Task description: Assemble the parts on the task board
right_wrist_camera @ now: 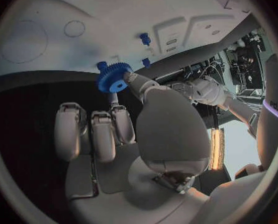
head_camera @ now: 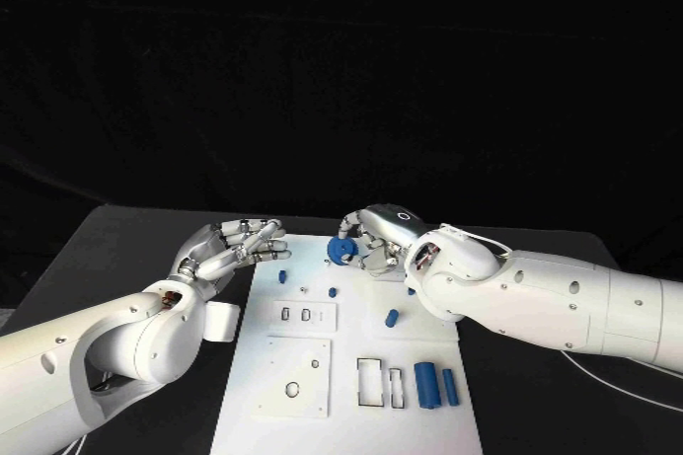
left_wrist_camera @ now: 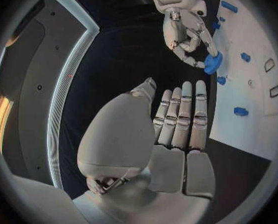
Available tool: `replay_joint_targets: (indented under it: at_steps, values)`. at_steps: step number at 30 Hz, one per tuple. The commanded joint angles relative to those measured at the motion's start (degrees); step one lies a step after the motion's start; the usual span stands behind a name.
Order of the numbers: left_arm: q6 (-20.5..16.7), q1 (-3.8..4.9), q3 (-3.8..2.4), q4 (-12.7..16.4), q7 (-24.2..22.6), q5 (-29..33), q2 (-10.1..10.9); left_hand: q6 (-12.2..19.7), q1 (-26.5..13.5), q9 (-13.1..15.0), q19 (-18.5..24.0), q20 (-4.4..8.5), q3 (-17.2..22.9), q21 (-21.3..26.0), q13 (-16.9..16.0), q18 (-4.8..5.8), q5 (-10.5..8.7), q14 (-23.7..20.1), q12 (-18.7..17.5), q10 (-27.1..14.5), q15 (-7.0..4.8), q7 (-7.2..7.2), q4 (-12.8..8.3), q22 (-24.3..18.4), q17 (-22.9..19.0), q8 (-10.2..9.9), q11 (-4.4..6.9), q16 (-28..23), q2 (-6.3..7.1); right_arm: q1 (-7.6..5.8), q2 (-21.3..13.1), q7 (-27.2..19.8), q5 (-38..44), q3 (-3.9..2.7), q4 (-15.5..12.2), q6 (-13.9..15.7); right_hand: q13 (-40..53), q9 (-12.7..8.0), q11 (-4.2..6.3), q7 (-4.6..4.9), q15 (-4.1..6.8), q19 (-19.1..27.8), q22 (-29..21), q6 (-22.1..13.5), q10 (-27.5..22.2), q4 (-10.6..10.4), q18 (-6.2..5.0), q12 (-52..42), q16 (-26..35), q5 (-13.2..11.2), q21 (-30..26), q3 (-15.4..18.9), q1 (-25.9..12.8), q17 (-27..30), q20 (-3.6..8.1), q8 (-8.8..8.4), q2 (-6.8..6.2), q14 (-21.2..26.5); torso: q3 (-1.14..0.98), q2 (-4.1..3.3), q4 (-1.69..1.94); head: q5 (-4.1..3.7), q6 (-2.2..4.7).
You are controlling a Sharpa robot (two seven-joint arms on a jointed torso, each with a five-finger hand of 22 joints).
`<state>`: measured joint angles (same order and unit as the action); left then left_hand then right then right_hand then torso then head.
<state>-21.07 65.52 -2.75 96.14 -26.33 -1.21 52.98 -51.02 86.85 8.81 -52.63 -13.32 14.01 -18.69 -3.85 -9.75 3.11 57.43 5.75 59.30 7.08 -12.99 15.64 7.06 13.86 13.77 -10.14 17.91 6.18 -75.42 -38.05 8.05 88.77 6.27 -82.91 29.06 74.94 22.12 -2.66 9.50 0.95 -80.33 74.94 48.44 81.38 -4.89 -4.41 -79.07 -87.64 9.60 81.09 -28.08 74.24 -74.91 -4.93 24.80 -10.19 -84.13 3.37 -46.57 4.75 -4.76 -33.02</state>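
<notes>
One blue gear (head_camera: 341, 249) is the piece in play, pinched by the right hand (head_camera: 376, 240) at its fingertips and carried just above the far end of the task board (head_camera: 351, 401). In the right wrist view the gear (right_wrist_camera: 113, 78) sits toothed and face-on between thumb and a finger, clear of the board's surface, with a small blue peg (right_wrist_camera: 144, 38) standing on the board a little beyond it. A second blue peg (head_camera: 282, 274) stands just beside the left hand's fingers, and two blue blocks (head_camera: 435, 384) lie well in front of the right hand, near the board's closer end beside some rectangular slots.

The left hand (head_camera: 228, 248) holds nothing, its fingers loosely apart, hovering over the board's far left corner, across from the gear. The board lies flat on the black worktop (head_camera: 128, 248).

The step in hand looks like seating the gear. The next move likely calls for lining its bore over a peg, lowering it squarely, and letting go only once it sits flat.
</notes>
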Motion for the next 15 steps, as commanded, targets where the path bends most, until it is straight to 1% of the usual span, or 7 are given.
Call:
replay_joint_targets:
  at_steps: [1,7,11,15]
  values:
    - [1.08,0.06,-0.04,0.15,-0.34,0.09,-0.19,0.58,0.15,-0.05,-0.06,-0.18,0.46,0.39,0.01,-0.73,-0.15,0.05,-0.36,0.0,0.39,-0.84,0.03,-0.04,0.04,-0.23,-0.24,-0.39,0.42,0.07,1.52,0.55,1.95,0.1,1.33,0.02,2.26,0.05,0.19,-2.31,0.4,-0.38,2.08,2.7,0.34,-0.06,1.13,-0.06,-0.26,-0.35,0.1,-0.35,-0.43,-7.54,-0.07,-0.18,0.03,-4.33,-0.06,-0.05,0.05,0.04,0.0]
    - [1.12,0.07,-0.04,0.15,-0.35,0.08,-0.29,0.58,0.15,-0.05,-0.06,-0.18,0.46,0.39,0.01,-0.73,-0.15,0.05,-0.36,0.0,0.39,-0.84,0.03,-0.04,0.04,-0.23,-0.24,-0.39,0.42,0.46,3.96,0.52,1.91,0.31,3.46,-0.61,2.21,-0.01,0.15,-2.26,0.38,-0.35,2.05,2.63,0.3,-0.12,1.12,-0.01,-0.26,-0.48,0.06,-0.5,-0.64,-7.54,-0.07,-0.4,0.01,-4.33,-0.09,-0.05,0.1,0.16,-0.1]
    - [1.14,0.07,-0.04,0.14,-0.35,0.08,-0.34,0.58,0.15,-0.05,-0.06,-0.18,0.46,0.39,0.01,-0.73,-0.15,0.05,-0.36,0.0,0.39,-0.84,0.03,-0.04,0.04,-0.23,-0.24,-0.39,0.42,0.95,5.39,0.5,1.86,0.38,4.71,-0.97,2.21,-0.02,0.15,-2.25,0.38,-0.31,2.0,2.6,0.29,-0.13,1.11,0.0,-0.25,-0.51,0.03,-0.54,-0.68,-7.51,-0.07,-0.45,0.0,-4.33,-0.15,-0.06,-0.02,0.3,-0.16]
    - [1.17,0.07,-0.04,0.16,-0.34,0.08,-0.37,0.58,0.15,-0.05,-0.06,-0.18,0.46,0.39,0.01,-0.73,-0.15,0.05,-0.36,0.0,0.39,-0.84,0.03,-0.04,0.04,-0.23,-0.24,-0.39,0.42,1.37,6.28,0.42,1.82,0.43,5.68,-1.41,2.23,-0.04,0.13,-2.24,0.37,-0.36,2.07,2.56,0.3,-0.13,1.13,-0.01,-0.25,-0.53,0.07,-0.6,-0.72,-7.51,-0.07,-0.53,0.0,-4.33,-0.14,-0.08,0.06,0.3,-0.33]
